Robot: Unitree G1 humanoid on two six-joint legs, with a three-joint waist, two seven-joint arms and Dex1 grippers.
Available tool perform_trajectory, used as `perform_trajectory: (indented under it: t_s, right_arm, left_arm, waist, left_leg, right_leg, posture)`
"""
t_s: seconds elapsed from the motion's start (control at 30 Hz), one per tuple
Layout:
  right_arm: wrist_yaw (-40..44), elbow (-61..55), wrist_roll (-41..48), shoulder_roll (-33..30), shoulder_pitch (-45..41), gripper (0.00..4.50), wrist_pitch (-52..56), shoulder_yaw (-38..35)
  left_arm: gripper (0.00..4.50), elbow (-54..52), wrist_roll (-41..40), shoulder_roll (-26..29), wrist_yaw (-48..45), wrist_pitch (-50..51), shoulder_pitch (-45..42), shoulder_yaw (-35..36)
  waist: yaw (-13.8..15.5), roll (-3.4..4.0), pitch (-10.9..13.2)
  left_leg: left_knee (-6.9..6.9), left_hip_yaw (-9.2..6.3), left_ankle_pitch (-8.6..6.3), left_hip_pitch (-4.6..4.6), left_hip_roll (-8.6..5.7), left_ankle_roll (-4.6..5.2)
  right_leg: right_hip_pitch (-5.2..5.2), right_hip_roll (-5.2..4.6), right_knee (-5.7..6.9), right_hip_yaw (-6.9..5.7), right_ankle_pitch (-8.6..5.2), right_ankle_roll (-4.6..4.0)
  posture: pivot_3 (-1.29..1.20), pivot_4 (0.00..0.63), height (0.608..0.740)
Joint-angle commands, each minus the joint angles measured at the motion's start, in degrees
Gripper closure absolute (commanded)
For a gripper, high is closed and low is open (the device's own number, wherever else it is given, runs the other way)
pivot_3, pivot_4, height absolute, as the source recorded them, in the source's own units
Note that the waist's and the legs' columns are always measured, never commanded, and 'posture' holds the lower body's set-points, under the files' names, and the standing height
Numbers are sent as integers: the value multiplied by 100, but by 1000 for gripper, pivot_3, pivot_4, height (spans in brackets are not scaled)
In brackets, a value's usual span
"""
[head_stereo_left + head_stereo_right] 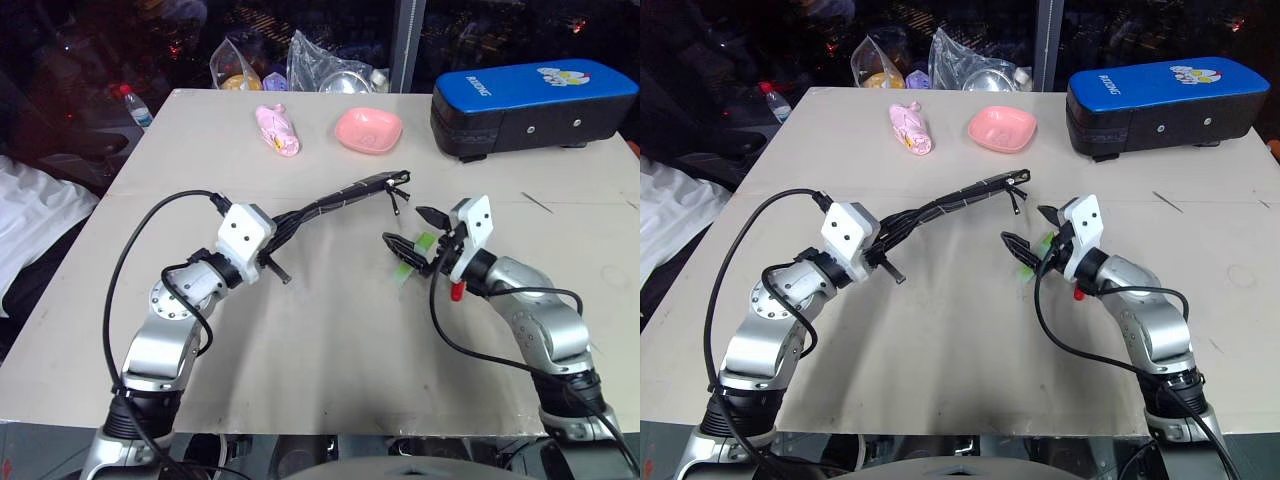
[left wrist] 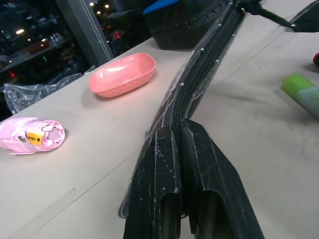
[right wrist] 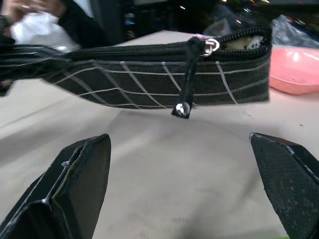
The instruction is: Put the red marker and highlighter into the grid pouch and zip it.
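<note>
Left gripper (image 1: 268, 248): fingers clenched on one end of the grid pouch (image 1: 335, 203), which is held edge-up, clear of the table (image 1: 320, 340).
Grid pouch: stretches away from the left fingertips toward the right gripper; zipper edge on top, shut along most of its length, a short stretch at the far end gaping.
Zipper pull (image 3: 185, 89): hangs from the slider near the gaping end, ahead of the right fingers, not touching them.
Right gripper (image 1: 412, 232): fingers spread wide, nothing between them.
Highlighter (image 1: 415, 256): lies on the table just beneath the right fingers.
Red marker (image 1: 456, 291): only a red tip shows below the right wrist; the barrel is hidden by the arm.
Surroundings: pink bowl (image 1: 368, 130) and pink wrapped packet (image 1: 277, 129) lie beyond the pouch, well apart from both sets of fingers; blue-and-black case (image 1: 535, 105) sits beyond the right fingers.
Obstructions: none between the right fingers and the pull.
Unclear: pouch contents cannot be made out.
</note>
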Motion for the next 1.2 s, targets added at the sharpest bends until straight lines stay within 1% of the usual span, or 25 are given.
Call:
perform_trajectory:
  t_s: [0.03,0.13,0.37,0.47,0.5,0.53,0.6,0.63,0.67,0.7,0.73,1.13,1.2]
  right_arm:
    - [-340,-362,253,102,-351,0,646,-116]
    - [-537,-422,331,192,-575,0,979,-139]
    - [-751,-424,220,283,-734,0,1141,-22]
    - [-781,-407,200,292,-750,766,1143,-11]
    - [-795,-393,184,300,-757,1191,1135,-8]
    - [-816,-368,173,316,-772,1795,1130,-15]
    - [-849,-316,140,339,-808,2836,1119,-23]
    - [-857,-301,138,344,-819,3038,1142,-24]
    - [-858,-293,124,343,-823,3695,1149,-17]
    - [-862,-283,124,349,-828,4184,1168,-19]
    - [-870,-274,122,352,-831,4464,1190,-21]
    - [-901,-134,-1,384,-802,4464,1116,-67]
    - [-891,-124,-8,375,-791,4500,1104,-66]
  left_arm:
    - [4468,9,174,-146,84,-226,-33,-128]
    - [4468,77,259,-272,107,-294,-19,-210]
    - [4468,192,419,-477,151,-394,0,-306]
    - [4500,174,440,-505,153,-371,-10,-305]
    - [4500,168,443,-507,152,-367,-8,-300]
    - [4500,163,451,-504,149,-368,-2,-299]
    - [4500,156,486,-482,134,-383,19,-321]
    - [4500,141,498,-482,132,-386,30,-336]
    - [4500,127,504,-485,131,-384,34,-346]
    - [4500,119,513,-488,128,-384,32,-355]
    - [4500,112,523,-490,124,-384,29,-362]
    - [4500,-6,381,-521,36,-309,95,-306]
    - [3840,-2,377,-523,66,-313,87,-273]
  waist:
    - [3,0,0]
    - [-4,0,0]
    - [-8,-1,0]
    - [-12,-1,0]
    - [-13,-1,1]
    - [-14,-1,1]
    - [-14,-1,1]
    - [-15,-1,1]
    - [-16,-1,1]
    - [-17,-1,1]
    - [-17,-1,1]
    - [-19,-1,1]
    - [-19,-1,1]
  left_leg:
    - [0,0,0,0,0,0]
    - [0,0,0,-2,0,1]
    - [-2,-1,-1,-8,-1,2]
    - [-2,-1,-1,-9,-1,2]
    - [-2,-1,-1,-9,-1,2]
    - [-2,-2,-1,-9,-1,2]
    - [-3,-2,-1,-9,0,2]
    - [-3,-2,-1,-9,0,2]
    - [-3,-2,-1,-9,0,2]
    - [-3,-2,-1,-9,0,2]
    - [-3,-2,-1,-9,0,2]
    - [-6,-2,-2,-11,0,3]
    - [-6,-2,-2,-13,0,3]
  right_leg:
    - [0,0,0,0,0,0]
    - [-1,-1,-2,0,0,0]
    - [-6,-3,-4,-1,0,0]
    - [-7,-3,-4,-1,0,0]
    - [-7,-3,-3,-1,0,0]
    - [-7,-3,-3,-1,0,0]
    - [-7,-3,-3,-2,0,0]
    - [-8,-3,-3,-1,0,0]
    - [-8,-3,-3,-1,0,0]
    - [-8,-3,-3,-1,0,0]
    - [-8,-3,-3,-1,0,0]
    - [-10,-4,-5,-2,0,-1]
    - [-12,-5,-5,-2,0,-1]
  posture:
    - [0,150,740]
    - [0,150,740]
    - [0,150,740]
    - [0,150,740]
    - [0,150,740]
    - [0,150,740]
    - [0,150,740]
    - [0,150,740]
    - [0,150,740]
    - [0,150,740]
    - [0,150,740]
    - [0,150,740]
    - [0,150,740]
